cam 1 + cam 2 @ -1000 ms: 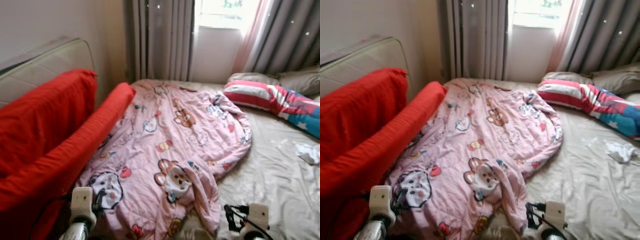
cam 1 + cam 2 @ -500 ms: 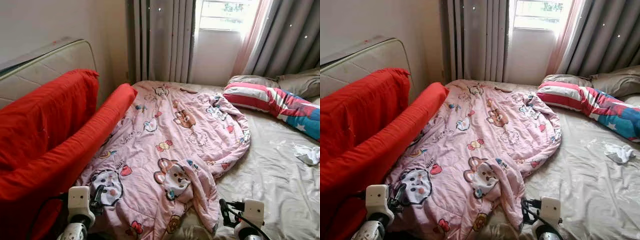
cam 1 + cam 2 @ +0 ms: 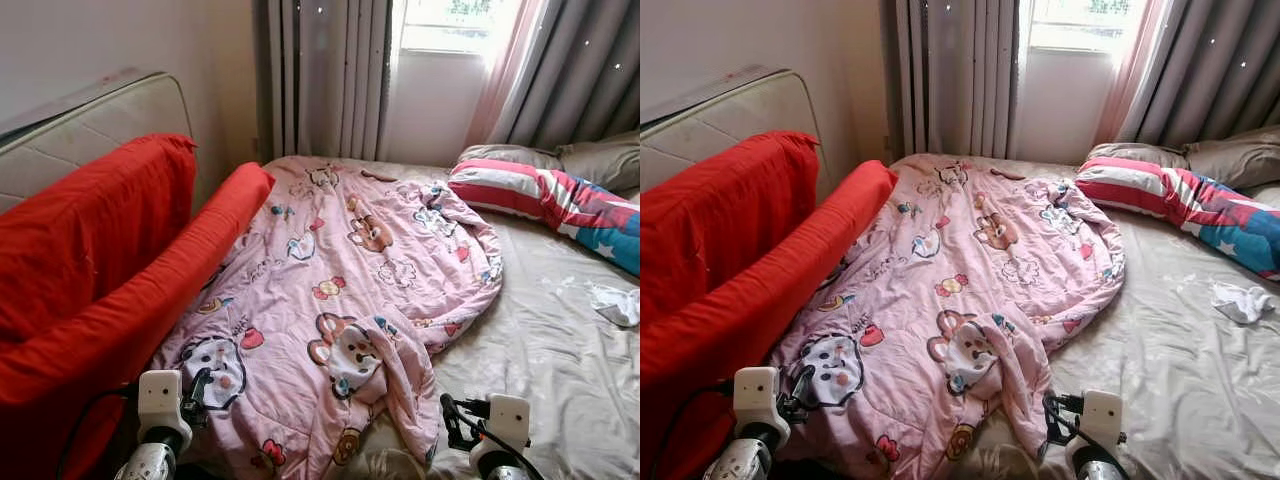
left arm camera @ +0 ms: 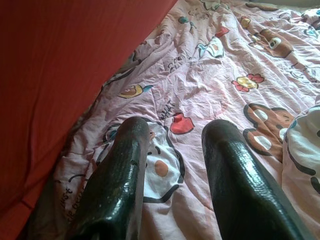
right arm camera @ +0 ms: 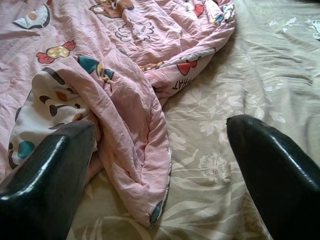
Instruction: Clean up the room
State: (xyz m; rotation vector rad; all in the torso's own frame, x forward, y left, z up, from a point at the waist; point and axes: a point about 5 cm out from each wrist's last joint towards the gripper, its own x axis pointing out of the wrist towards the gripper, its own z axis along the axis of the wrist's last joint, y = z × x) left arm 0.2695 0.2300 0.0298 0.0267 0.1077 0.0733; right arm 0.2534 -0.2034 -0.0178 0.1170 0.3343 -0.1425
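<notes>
Spread over the left half of the bed (image 3: 560, 350): a rumpled pink cartoon-print quilt (image 3: 340, 300), running from the near edge up toward the curtains (image 3: 330, 75), one corner folded over itself at the near end. Lying along the quilt's left edge and touching it: a red cushion roll (image 3: 150, 300), with a second red-covered slab (image 3: 70, 230) behind it and a beige quilted mattress (image 3: 90, 115) leaning against the wall. At the far right of the bed, beyond the quilt: a striped red, white and blue pillow (image 3: 560, 205), in front of grey pillows (image 3: 600, 160). On the bare beige sheet well right of the quilt: a small crumpled white cloth (image 3: 615, 305).

Low at the near edge, over the quilt's left corner beside the red roll: left gripper (image 4: 172, 170), fingers (image 4: 125, 175) parted with a moderate gap, holding nothing, a cartoon face print showing between them. Low at the near edge on the right, at the folded quilt corner: right gripper (image 5: 160, 165), fingers (image 5: 50, 175) spread wide, one resting against the folded pink fabric, the other over the floral sheet, nothing clamped between them. Daylight through the window (image 3: 445, 20) between the grey curtains
</notes>
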